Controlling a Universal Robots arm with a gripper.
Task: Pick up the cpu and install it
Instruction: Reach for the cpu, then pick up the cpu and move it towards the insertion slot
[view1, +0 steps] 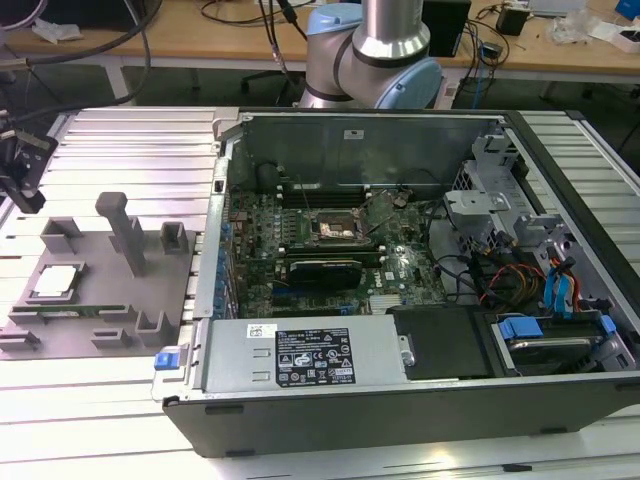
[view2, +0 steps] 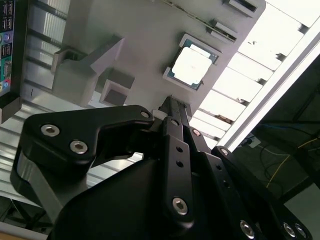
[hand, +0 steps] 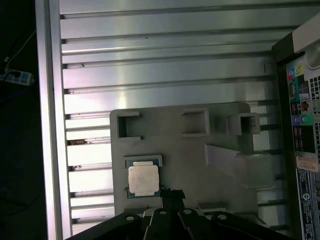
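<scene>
The cpu (hand: 143, 180), a flat square with a shiny metal top, lies in a square nest of the matte grey plastic tray (hand: 185, 160) on the ribbed metal table (hand: 165, 80). The black gripper (hand: 172, 194) hovers above the tray near it, jaws pressed together, holding nothing.

cpu (hand: 143, 180) in grey holder plate (hand: 185, 156), black gripper (hand: 172, 195) just beside it, slatted metal table (hand: 165, 75) beneath
</scene>
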